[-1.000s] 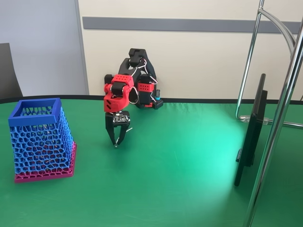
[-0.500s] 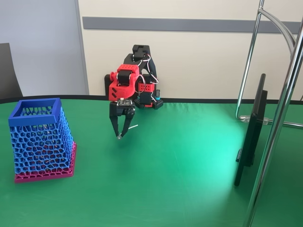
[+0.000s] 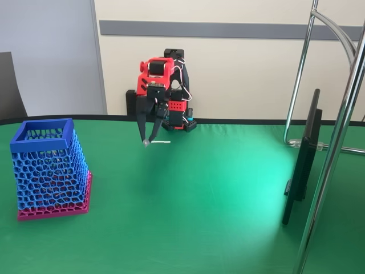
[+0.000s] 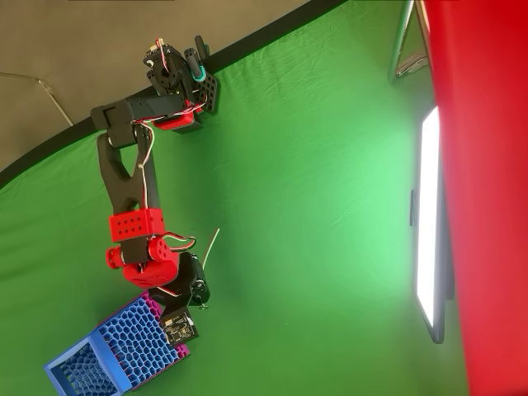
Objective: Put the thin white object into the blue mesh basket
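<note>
The thin white object [image 3: 160, 141] is pinched at one end by the clenched gripper [image 3: 146, 142] and is carried above the green counter [image 3: 217, 205], sticking out sideways. The blue mesh basket [image 3: 48, 165] is seen well apart, left in the fixed view.

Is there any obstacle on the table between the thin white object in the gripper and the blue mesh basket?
No. The gripper holds the thin white object, and only bare green cloth lies between it and the blue mesh basket.

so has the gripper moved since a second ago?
Yes. In the fixed view the gripper has risen off the green table, jaws shut on the thin white object, against the black strip at the table's far edge.
</note>
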Available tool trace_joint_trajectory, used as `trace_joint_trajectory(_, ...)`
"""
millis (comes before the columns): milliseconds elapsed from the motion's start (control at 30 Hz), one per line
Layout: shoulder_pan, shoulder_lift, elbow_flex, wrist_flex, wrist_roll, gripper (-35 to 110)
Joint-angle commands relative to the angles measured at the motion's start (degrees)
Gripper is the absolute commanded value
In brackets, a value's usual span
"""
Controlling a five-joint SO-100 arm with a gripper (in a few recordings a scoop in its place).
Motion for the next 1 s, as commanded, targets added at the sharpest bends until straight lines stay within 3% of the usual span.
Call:
trace_joint_trajectory(0,0.0,5.7,-3.9,-1.1,1.1,3)
trace_joint_trajectory(467,4.3,7.1,-15.6,-3.8,1.0,3)
trace_joint_trajectory(967,12.9,-5.6,-38.5,-4.5,-0.1,3)
